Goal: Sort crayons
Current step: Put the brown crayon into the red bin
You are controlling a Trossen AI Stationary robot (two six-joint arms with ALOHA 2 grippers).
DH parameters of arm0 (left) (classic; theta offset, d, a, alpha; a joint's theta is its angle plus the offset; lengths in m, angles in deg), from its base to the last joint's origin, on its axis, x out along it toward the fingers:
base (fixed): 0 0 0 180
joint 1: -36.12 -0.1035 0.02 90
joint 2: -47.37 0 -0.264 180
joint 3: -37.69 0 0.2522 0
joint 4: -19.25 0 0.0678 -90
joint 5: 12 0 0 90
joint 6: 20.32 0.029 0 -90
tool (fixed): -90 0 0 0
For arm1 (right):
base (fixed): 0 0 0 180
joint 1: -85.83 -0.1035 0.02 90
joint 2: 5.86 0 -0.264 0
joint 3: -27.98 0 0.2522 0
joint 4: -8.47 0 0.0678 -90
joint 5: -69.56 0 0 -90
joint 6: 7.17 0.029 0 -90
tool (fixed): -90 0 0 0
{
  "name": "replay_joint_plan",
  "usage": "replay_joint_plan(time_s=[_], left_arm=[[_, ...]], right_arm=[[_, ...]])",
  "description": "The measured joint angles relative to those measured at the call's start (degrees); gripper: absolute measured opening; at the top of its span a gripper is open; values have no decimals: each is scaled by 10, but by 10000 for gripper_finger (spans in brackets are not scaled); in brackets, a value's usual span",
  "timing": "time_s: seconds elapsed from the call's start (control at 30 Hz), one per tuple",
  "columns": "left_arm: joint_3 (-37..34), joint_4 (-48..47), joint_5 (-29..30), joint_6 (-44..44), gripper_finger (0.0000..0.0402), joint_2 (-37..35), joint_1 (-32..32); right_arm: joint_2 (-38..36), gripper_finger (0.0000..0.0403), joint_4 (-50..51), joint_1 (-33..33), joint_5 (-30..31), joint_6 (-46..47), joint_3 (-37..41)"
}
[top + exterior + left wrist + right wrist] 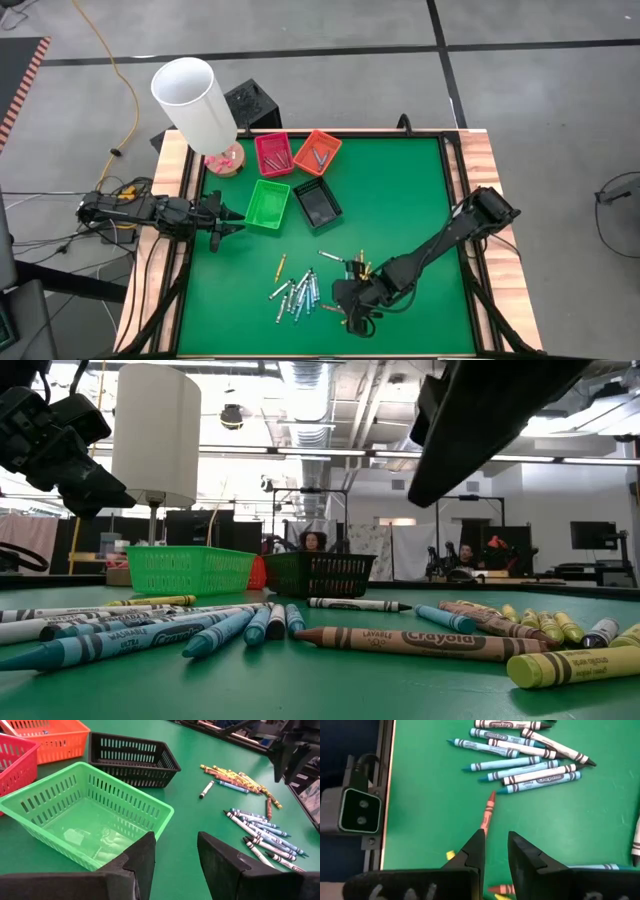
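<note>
Four, counting the small trays grouped toward the far left of the green table (420,200): red tray (258,150) and orange tray (330,140) sitting side by side at the back, green tray (250,205) and black tray (300,200) sitting just in front of them. Seeing a few sticks lying inside the red and orange ones.

Finding most of the crayons (298,295) lying loose on the near middle of the table, well apart from the trays: light blue and grey-white ones (525,767) bunching side by side, yellow and brown ones spreading out to their right, one yellow stick (280,265) lying alone between the bunch and the green tray.

Hovering with the left gripper (225,222) just beside the green tray, at its left side, fingers (142,855) spreading apart and gripping nothing.

Hanging low with the right gripper (352,316) at the right end of the loose scatter, fingers (477,847) standing only slightly parted, pinching nothing, pointing toward a red-brown crayon (486,815) lying flat just past the tips.

Noting a lamp (195,100) with a white shade standing at the far-left corner, just beside the red tray.
</note>
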Motion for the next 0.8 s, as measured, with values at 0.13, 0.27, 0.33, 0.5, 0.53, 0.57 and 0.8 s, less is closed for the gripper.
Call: replay_joint_plan(time_s=[0.13, 0.27, 0.33, 0.5, 0.53, 0.57, 0.8], left_arm=[[0, 0, 0, 0, 137, 0, 0], [0, 0, 1, 0, 137, 0, 0], [0, 0, 2, 0, 137, 0, 0], [0, 0, 11, 0, 137, 8, 0], [0, 0, 12, 0, 137, 10, 0], [0, 0, 12, 0, 137, 10, 0], [0, 0, 14, -1, 137, 15, 0]], right_arm=[[6, 84, -26, 0, 0, 0, 14], [23, 107, -38, -1, 0, 2, 18], [30, 122, -45, -1, 1, 0, 17], [51, 157, -70, 0, 0, -5, 15], [57, 162, -70, 0, -1, -5, 16], [62, 167, -72, -2, -1, -3, 16], [76, 177, -73, -5, -1, 4, 16]])
